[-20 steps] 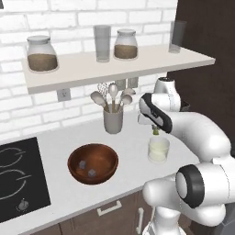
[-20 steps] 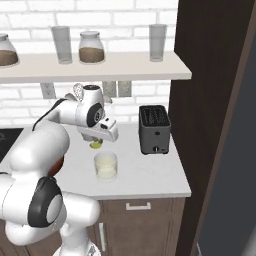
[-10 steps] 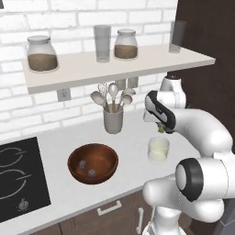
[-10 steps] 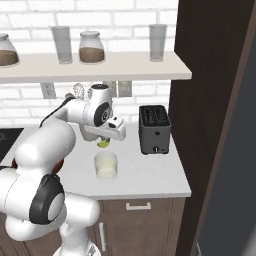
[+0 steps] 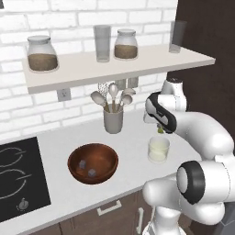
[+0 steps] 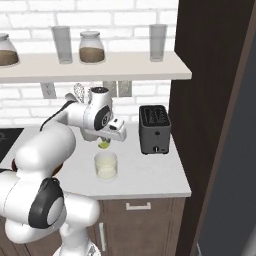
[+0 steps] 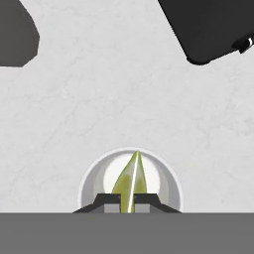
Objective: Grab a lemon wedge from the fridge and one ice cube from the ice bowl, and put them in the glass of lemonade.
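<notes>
At frame centre, the hand (image 7: 128, 201) was clamped on the wedge (image 7: 130, 179), poised directly above the glass (image 7: 168, 186) on the counter (image 7: 124, 99).

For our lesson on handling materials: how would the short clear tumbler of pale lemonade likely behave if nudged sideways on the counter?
The short clear tumbler of pale lemonade looks squat and wide-based, so it would probably slide rather than tip. It seems well filled, so a sharp push might slosh liquid. It stands apart from the black toaster, so it should have room to slide.
</notes>
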Motion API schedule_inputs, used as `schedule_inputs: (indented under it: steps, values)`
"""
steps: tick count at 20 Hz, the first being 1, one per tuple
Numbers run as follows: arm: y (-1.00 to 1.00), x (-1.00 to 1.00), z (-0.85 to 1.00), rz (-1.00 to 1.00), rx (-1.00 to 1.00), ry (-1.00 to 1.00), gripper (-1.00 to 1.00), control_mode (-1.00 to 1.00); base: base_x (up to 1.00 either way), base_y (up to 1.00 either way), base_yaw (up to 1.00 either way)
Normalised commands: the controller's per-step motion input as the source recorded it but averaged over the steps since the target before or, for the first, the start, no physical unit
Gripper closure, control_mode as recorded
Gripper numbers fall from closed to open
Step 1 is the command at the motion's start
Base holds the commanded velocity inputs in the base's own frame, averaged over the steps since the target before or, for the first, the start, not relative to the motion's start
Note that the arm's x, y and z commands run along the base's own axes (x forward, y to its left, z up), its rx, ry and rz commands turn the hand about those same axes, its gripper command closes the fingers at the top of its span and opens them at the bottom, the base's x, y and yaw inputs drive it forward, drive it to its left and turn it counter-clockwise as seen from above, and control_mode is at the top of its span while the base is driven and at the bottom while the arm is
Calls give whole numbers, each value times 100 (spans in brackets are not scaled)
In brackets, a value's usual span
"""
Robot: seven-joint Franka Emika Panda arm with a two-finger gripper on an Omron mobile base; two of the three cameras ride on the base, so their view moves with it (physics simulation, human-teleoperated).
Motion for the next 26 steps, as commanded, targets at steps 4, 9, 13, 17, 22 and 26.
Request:
schedule_inputs:
  steps: [4, 9, 13, 17, 22, 26]
  values:
    - [0, -16, -3, 0, 0, -5, 100, -100, 0, 0, 0]
    - [0, -6, 0, 0, 0, -16, 100, -100, 0, 0, 0]
    - [0, 0, 0, 1, 0, 0, 100, -100, 0, 0, 0]
    - [0, 0, 0, 0, 0, 0, -100, -100, 0, 0, 0]
    - [0, 0, 0, 0, 0, 0, -100, -100, 0, 0, 0]
    - [0, 0, 0, 0, 0, 0, -100, -100, 0, 0, 0]
